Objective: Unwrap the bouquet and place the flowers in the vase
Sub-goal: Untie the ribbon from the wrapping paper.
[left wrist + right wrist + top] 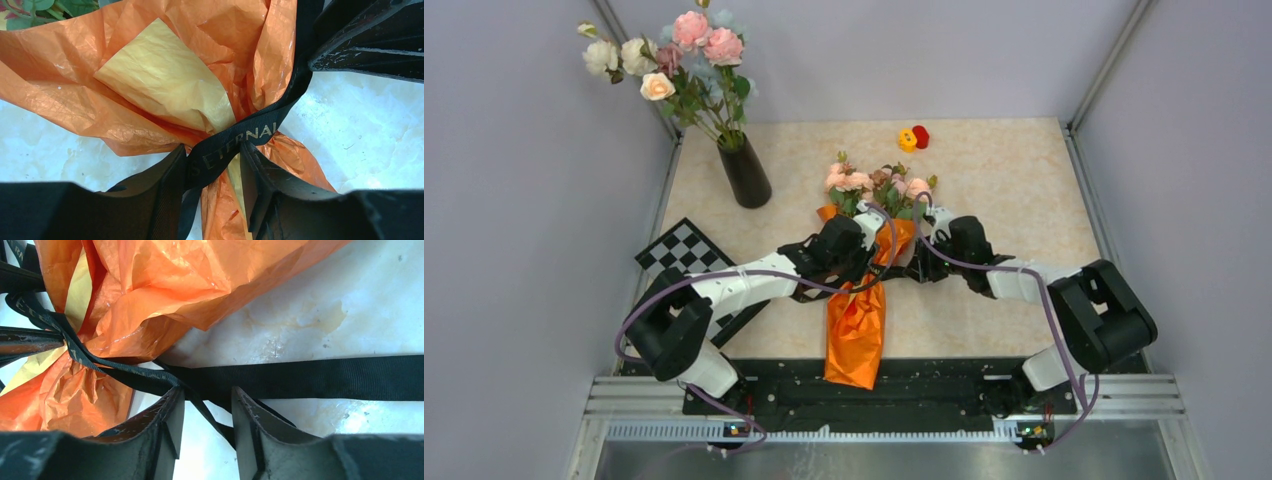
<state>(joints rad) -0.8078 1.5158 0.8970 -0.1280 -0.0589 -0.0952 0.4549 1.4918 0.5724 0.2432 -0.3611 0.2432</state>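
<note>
The bouquet [856, 330] lies mid-table, its orange paper cone pointing at the near edge. Its flowers [854, 182], pink and peach with green leaves, fan out at the far end. A black ribbon [250, 135] ties the cone's neck. My left gripper [214, 150] stands open astride the knot, with ribbon and paper between its fingers. My right gripper [206, 391] is open at the bouquet's right side, one thin ribbon strand crossing its gap and a wide ribbon tail [310, 377] lying flat on the table beyond. The black vase [746, 172] stands at the far left.
A tall bunch of white and pink flowers [686, 60] fills the vase. A checkered board [682, 250] lies at the left under the left arm. Small yellow and red heads [913, 138] sit at the back. Grey walls close in on the left, right and far sides.
</note>
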